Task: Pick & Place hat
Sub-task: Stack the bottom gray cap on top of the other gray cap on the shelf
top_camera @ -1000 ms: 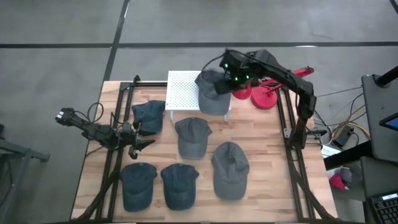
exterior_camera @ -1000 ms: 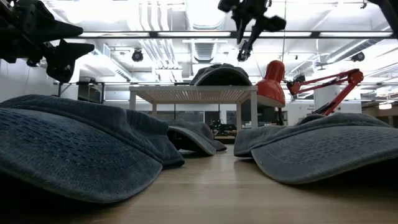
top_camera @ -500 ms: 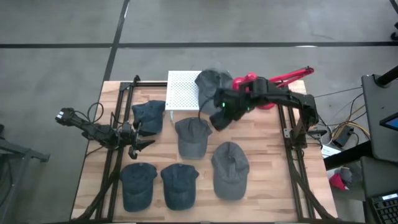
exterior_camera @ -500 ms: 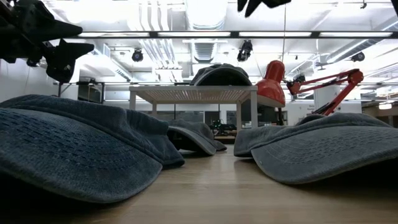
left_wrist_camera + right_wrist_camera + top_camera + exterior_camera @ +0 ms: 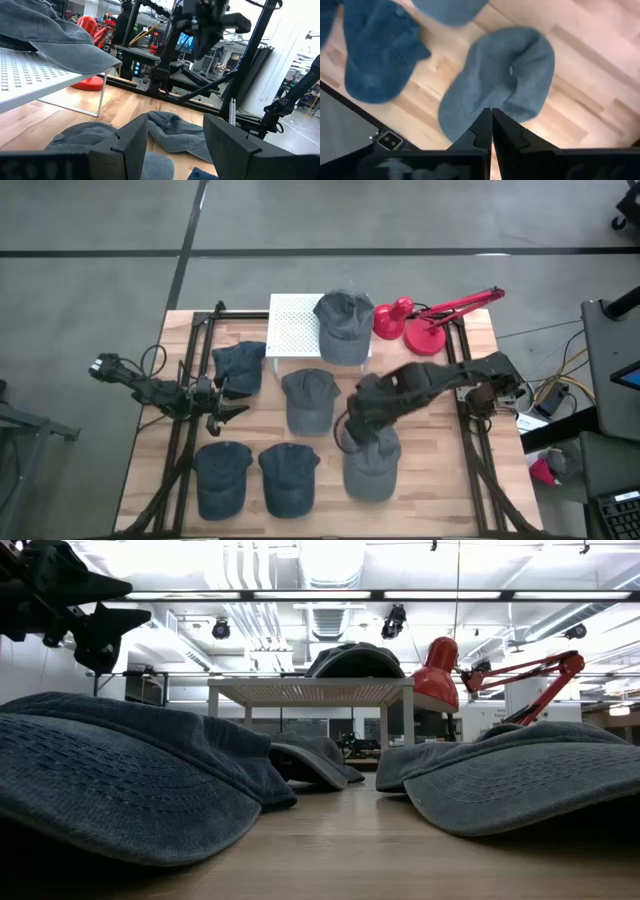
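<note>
Wooden table [image 5: 420, 385], seen from above, framed by dark rails.

White perforated stand [image 5: 292, 328], upper centre of the high view, at the table's far edge. One grey hat [image 5: 344, 325] rests on its right part, brim hanging over the stand's near edge.

Red desk lamp [image 5: 415, 320], just right of the stand, arm reaching toward the upper right.

Hats flat on the table, five in all:
- dark blue hat [image 5: 240, 366], left of centre, just below the stand's left corner;
- grey hat [image 5: 309, 398], centre of the frame;
- large grey hat [image 5: 371, 463], lower centre-right, partly covered by the right arm;
- two blue hats, lower left [image 5: 221, 477] and lower centre [image 5: 288, 477], side by side.

Right gripper [image 5: 491, 129]: above the large grey hat, right of centre in the high view. Fingers pressed together, empty; the wrist view shows the hat on the table beneath the fingertips, apart from them.

Left gripper [image 5: 174, 142]: left side of the high view, near the dark blue hat, hanging above the table. Fingers spread, nothing between them.
</note>
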{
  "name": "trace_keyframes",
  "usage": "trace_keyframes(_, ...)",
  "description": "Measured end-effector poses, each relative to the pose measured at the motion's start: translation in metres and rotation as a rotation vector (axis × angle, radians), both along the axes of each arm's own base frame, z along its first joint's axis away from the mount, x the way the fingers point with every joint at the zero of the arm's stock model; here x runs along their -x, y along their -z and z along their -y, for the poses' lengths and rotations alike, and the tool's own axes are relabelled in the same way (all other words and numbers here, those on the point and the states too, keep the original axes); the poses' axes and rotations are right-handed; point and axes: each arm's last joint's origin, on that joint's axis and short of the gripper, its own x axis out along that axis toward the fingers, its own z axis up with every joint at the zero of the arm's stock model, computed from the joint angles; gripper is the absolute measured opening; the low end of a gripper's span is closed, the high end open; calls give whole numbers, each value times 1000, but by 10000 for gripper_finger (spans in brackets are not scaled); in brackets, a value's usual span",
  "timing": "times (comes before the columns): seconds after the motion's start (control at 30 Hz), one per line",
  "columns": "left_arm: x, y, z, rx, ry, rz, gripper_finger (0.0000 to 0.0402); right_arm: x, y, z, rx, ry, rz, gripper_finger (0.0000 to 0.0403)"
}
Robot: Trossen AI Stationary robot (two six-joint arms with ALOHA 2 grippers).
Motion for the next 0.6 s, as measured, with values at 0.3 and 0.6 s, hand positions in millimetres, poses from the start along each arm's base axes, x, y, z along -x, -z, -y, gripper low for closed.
trace_keyframes(0.3, 0, 0, 0, -1, 0, -1, 195, 8, 26, -25, -57, 3, -129, 8)
trace_keyframes(0.6, 0, 0, 0, -2, 0, -1, 195, 14, 65, -28, -96, -56, -306, 26)
